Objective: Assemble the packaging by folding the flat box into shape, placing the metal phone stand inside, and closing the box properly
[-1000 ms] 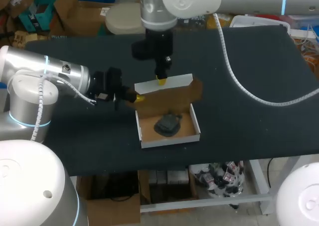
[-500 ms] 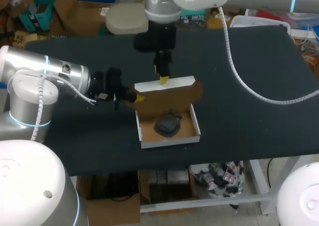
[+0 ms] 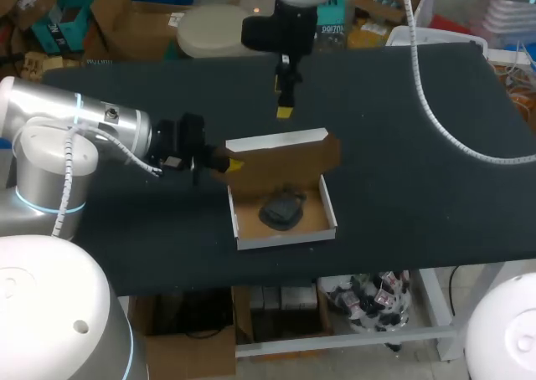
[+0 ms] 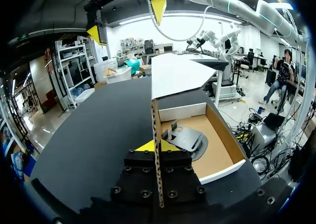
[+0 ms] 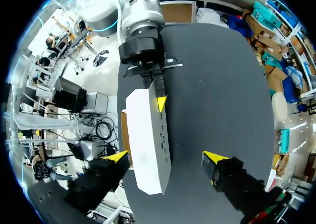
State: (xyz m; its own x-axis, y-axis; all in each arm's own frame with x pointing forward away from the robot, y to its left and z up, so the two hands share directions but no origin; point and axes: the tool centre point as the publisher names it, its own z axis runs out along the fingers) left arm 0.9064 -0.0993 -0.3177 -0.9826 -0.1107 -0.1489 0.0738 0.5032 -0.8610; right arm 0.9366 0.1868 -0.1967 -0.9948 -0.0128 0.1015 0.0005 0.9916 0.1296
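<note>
**Step in hand:** closing the box. The forming and loading look done, the closing does not.

**Box** [image 3: 285, 237]: a shallow brown tray with white outer walls, on the counter [image 3: 419, 162] near its front edge, open at the top.

**Lid** [image 3: 280, 156]: stands raised along the tray's far side with its white face outward, not yet folded over.

**Phone stand** [image 3: 281, 209]: dark metal, lying inside the tray on its floor.

**Left fingers** [image 3: 233, 164]: at the lid's left end. In the left wrist view the cardboard edge runs straight between them, so they are judged to be clenched on the lid.

**Right fingers** [image 3: 285, 110]: released, with the tips standing wide apart in the right wrist view. They hang above the counter beyond the box and touch nothing.

**Next move, as a judgement:** the lid must swing forward and down over the tray. The front flap must go inside the near wall, with the tray kept from sliding.

**Difference from the earlier frames:**
- The right fingers, which sat at the lid's top edge, have lifted off and drawn back toward the far side.
- The box, lid, stand and left fingers are unchanged.
</note>
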